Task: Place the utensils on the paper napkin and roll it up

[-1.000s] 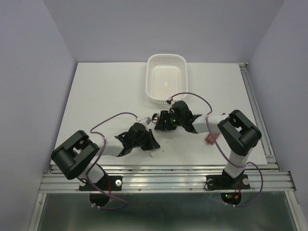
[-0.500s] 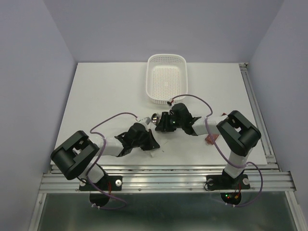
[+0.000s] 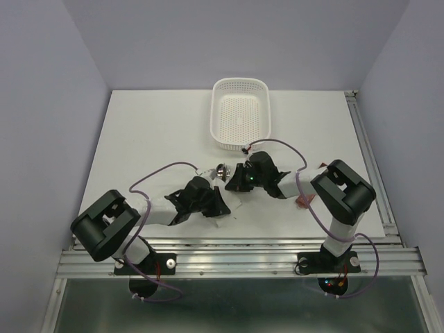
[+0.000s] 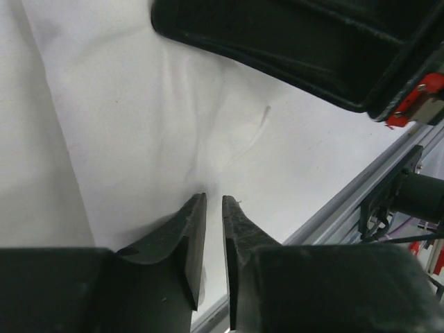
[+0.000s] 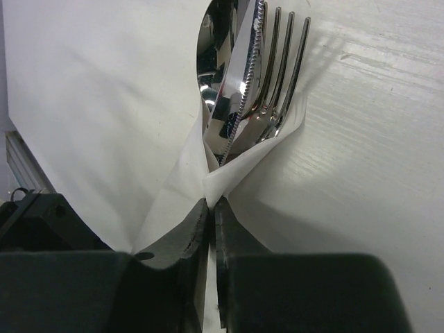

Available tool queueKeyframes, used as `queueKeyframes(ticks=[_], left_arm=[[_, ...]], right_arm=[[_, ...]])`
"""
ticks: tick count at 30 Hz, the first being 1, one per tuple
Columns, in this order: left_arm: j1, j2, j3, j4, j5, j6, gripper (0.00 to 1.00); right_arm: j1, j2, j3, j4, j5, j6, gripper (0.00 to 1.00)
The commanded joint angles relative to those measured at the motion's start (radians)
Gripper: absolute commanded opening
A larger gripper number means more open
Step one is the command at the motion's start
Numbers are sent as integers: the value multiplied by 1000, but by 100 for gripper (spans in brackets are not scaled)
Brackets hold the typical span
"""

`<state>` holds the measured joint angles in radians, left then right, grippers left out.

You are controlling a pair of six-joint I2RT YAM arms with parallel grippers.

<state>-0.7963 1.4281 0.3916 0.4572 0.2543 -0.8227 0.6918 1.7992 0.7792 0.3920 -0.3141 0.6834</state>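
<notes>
Utensils (image 5: pixel 243 80) of shiny silver metal, a spoon, a serrated knife and a fork with heads bunched side by side, lie on the thin white paper napkin (image 5: pixel 239 168) near the middle of the white bench (image 3: pixel 152 139), closer to its near edge than to its far one. Their handles are hidden under a fold of the sheet, which wraps across their necks.

My right gripper (image 5: pixel 211 202) is pinched closed on that fold, with a peak of paper caught between its black fingers just short of the heads.

My left gripper (image 4: pixel 214 201) sits low over the napkin toward the bench's near edge. Its fingers are parted by only a narrow slit and have hold of nothing, and creased white paper shows beneath them. The two grippers are close together, with the dark housing of my right one just beyond the left's fingertips.

A white perforated plastic basket (image 3: pixel 211 114) stands well apart by the far edge, beyond the utensils.

A small reddish object (image 3: pixel 303 200) lies beneath my right arm, toward the bench's right edge. I cannot tell what it is.
</notes>
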Motion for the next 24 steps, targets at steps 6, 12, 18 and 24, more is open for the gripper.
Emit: queueKeyframes(ticks=[6, 12, 18, 24], left_arm=[[15, -132, 233, -331, -82, 74, 45], [132, -150, 254, -397, -73, 155, 52], [197, -124, 187, -345, -7, 208, 64], [197, -69, 125, -246, 68, 191, 64]], right_arm=[[14, -40, -75, -29, 21, -70, 1], [5, -32, -107, 65, -28, -73, 1], [5, -87, -139, 113, -22, -96, 1], [5, -152, -152, 130, -17, -117, 1]])
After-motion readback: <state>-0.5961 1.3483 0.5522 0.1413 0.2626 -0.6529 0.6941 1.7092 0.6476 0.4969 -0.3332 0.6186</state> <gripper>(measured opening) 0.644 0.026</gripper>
